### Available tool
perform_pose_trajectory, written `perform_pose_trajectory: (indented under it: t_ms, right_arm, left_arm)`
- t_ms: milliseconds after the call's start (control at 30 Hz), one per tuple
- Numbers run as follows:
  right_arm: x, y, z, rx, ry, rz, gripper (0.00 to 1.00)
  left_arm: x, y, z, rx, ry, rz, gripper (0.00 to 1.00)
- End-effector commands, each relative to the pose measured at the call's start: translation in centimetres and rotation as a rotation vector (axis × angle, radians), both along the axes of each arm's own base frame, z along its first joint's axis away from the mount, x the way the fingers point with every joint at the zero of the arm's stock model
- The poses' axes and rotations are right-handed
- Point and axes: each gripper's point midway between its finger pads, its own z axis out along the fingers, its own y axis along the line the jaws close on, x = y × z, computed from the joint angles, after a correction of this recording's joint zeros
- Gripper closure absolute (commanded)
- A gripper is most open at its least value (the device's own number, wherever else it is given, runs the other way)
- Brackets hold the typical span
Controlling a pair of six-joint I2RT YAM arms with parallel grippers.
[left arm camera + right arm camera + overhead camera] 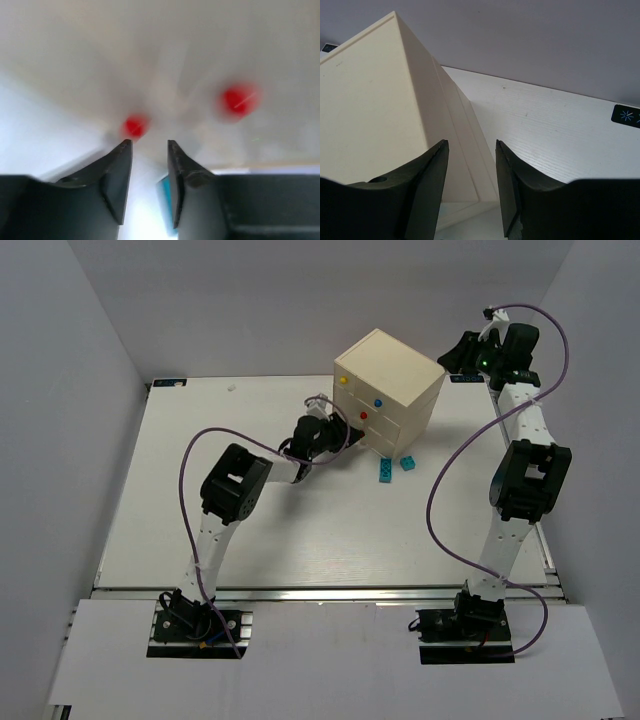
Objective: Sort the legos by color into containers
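Tabletop (200, 530): white, matte, faintly grained.
Teal bricks (384, 470): two small studded plastic blocks, right of centre, just before the chest.
Left tool (148, 145): dark fingers slightly parted, empty, close to the red knob (363, 417) (wrist view blurred); elbow raised.
Chest (390, 365): smooth cream box near the far edge.
Right tool (471, 145): narrowly parted, empty, over the far-right corner.

Bright even light, soft shadows, left wrist view heavily blurred, others sharp
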Motion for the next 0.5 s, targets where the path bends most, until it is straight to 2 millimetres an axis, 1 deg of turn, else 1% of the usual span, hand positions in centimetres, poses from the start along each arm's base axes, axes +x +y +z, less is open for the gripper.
perform_pose_trajectory:
  t_ms: [0, 67, 100, 167, 200, 267, 300, 367, 400, 433, 467]
  right_arm:
    - [-2.6, 1.9, -2.9, 0.032, 0.147, 0.067, 0.51]
    - [-2.7, 1.9, -2.8, 0.031, 0.143, 0.068, 0.51]
    - [-2.7, 1.8, -2.9, 0.032, 0.145, 0.064, 0.51]
    - [-2.8, 1.9, -3.0, 0.032, 0.148, 0.068, 0.5]
    - [-2.7, 1.9, -2.9, 0.034, 0.146, 0.067, 0.5]
    - [-2.9, 1.8, -3.1, 0.033, 0.152, 0.066, 0.5]
    - [-2.9, 1.8, -3.2, 0.033, 0.154, 0.065, 0.5]
    - [-2.9, 1.8, -3.3, 0.027, 0.152, 0.067, 0.5]
    - [-2.9, 1.8, -3.4, 0.027, 0.156, 0.066, 0.5]
    - [-2.9, 1.9, -3.3, 0.026, 0.15, 0.069, 0.5]
    - [-2.9, 1.8, -3.3, 0.026, 0.151, 0.066, 0.5]
  left_arm:
    - [-1.3, 1.4, -0.7, 0.019, -0.026, 0.035, 0.52]
    - [-1.8, 1.6, -0.5, 0.003, -0.036, 0.029, 0.5]
    - [-1.8, 2.1, -0.7, -0.003, -0.039, 0.033, 0.51]
    - [-1.6, 1.9, -0.9, -0.005, -0.024, 0.031, 0.55]
    - [-1.5, 1.9, -1.5, 0.004, -0.006, 0.031, 0.56]
    - [-1.3, 1.8, -1.6, 0.001, -0.004, 0.033, 0.55]
    - [-1.2, 1.7, -1.3, -0.014, -0.013, 0.034, 0.53]
    - [-0.9, 1.4, -1.2, -0.029, -0.009, 0.033, 0.51]
    - [-1.1, 1.5, -2.2, -0.016, 0.012, 0.032, 0.49]
    - [-0.3, 1.0, -0.9, -0.03, -0.012, 0.029, 0.49]
    - [-0.1, 0.8, -0.8, -0.029, -0.015, 0.028, 0.49]
